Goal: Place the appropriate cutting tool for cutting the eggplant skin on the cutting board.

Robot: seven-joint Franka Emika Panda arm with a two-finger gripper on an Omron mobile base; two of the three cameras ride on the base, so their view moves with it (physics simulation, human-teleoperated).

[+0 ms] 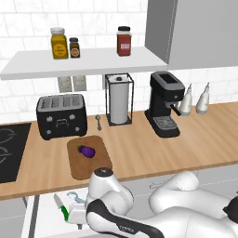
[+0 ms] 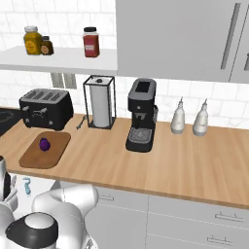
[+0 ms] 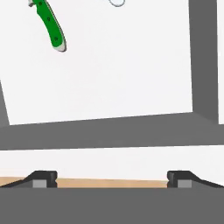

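A simulated kitchen: a wooden counter (image 1: pixel 186 139) runs along a white tiled wall, with an open white drawer (image 1: pixel 46 209) pulled out below its front edge. In the drawer lies the peeler (image 1: pixel 74 197), small and light blue with a curved, hook-like head; in the right base view it appears as a small blue hook (image 2: pixel 27 186) with its long axis running roughly front to back. Which end points toward the counter cannot be told. Just beside it lies a green-handled knife (image 1: pixel 62 209), whose handle (image 3: pixel 51 27) crosses the upper left of the hand view on a slant. The gripper (image 3: pixel 111 178) hangs over the drawer's near part, its two dark fingertips (image 3: pixel 43 178) set wide apart with nothing between them. The peeler lies ahead of it, well apart from the tips; a pale rounded edge (image 3: pixel 116 2) at the top of the hand view may be part of it. On the counter, the brown cutting board (image 1: pixel 88 160) carries the small, dark purple eggplant (image 1: pixel 86 151). Behind stand a black toaster (image 1: pixel 61 115), a paper-towel holder (image 1: pixel 119 99) and a coffee machine (image 1: pixel 163 103).
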